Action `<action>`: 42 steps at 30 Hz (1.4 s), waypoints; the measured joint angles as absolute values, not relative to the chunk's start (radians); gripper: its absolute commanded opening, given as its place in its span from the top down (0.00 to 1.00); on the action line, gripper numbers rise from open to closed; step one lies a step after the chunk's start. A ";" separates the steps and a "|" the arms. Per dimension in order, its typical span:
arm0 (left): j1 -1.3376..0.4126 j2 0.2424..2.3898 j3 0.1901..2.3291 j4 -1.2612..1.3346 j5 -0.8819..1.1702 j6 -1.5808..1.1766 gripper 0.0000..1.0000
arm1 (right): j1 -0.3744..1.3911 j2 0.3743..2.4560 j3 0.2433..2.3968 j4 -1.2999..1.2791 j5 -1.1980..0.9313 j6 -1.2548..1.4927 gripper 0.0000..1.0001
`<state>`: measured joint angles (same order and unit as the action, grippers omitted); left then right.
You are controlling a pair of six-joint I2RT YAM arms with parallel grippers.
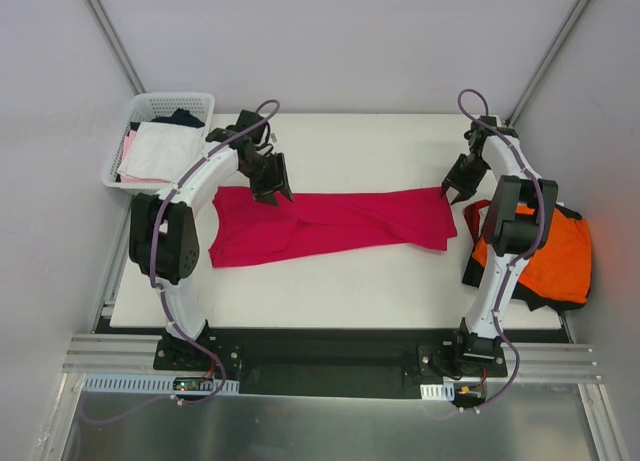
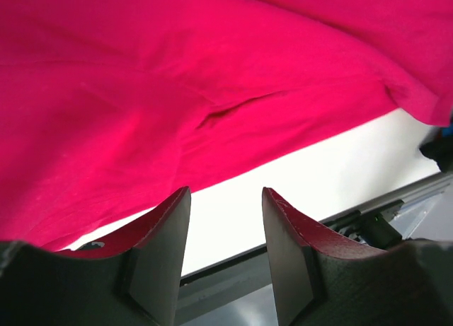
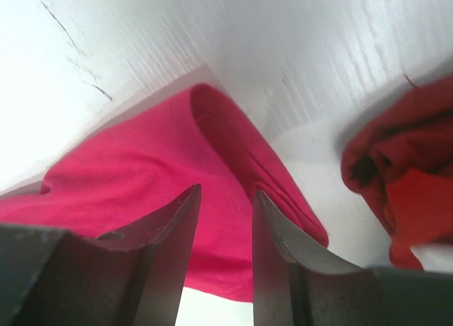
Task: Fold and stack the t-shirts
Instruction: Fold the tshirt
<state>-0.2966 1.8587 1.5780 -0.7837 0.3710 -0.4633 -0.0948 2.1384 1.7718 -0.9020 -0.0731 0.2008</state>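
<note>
The crimson t-shirt (image 1: 330, 226) lies on the white table (image 1: 350, 291), stretched long from left to right, w/ some folds and creases near the middle. The left gripper (image 1: 272, 191) hangs over the far left edge of this shirt. Its 2 fingers (image 2: 159, 255) stand apart & nothing is btw. them. In the wrist view only bare table shows in the gap, and the shirt's edge is just beyond the tips.

The right gripper (image 1: 455, 193) is at the far right corner of the same shirt. Its 2 fingers (image 3: 163, 255) are also apart, not clenched on anything. The folded corner of the cloth lies under them, but I cannot tell if the tips touch it.

The orange t-shirt (image 1: 565, 246) is crumpled at the right edge of the table, partly hidden by the right arm. It is near the crimson one's end, w/ a strip of table btw. them. Some black cloth (image 1: 548, 303) shows under its near edge.

At the far left corner stands a white mesh basket (image 1: 170, 99) w/ a white garment (image 1: 160, 151) on top & a bit of pink cloth (image 1: 127, 146) at the side.
</note>
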 measured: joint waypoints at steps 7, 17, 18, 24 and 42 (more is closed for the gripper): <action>-0.335 1.859 1.580 -0.793 0.384 -0.463 0.55 | -0.095 2.224 1.853 -0.884 -0.112 0.201 0.62; -0.341 1.858 1.529 -0.802 0.381 -0.472 0.55 | -0.095 2.253 1.878 -0.862 -0.142 0.202 0.63; -0.341 1.858 1.526 -0.803 0.381 -0.472 0.55 | -0.095 2.253 1.878 -0.862 -0.143 0.202 0.63; -0.342 1.858 1.506 -0.804 0.379 -0.480 0.55 | -0.096 2.257 1.878 -0.844 -0.151 0.203 0.63; -0.354 1.840 1.489 -0.826 0.357 -0.480 0.55 | -0.097 2.301 1.908 -0.798 -0.168 0.224 0.69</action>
<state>-0.3542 1.8404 1.4891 -0.8265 0.3569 -0.4797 -0.0967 2.3009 1.9079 -0.7979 -0.1684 0.2237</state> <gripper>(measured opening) 0.446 0.322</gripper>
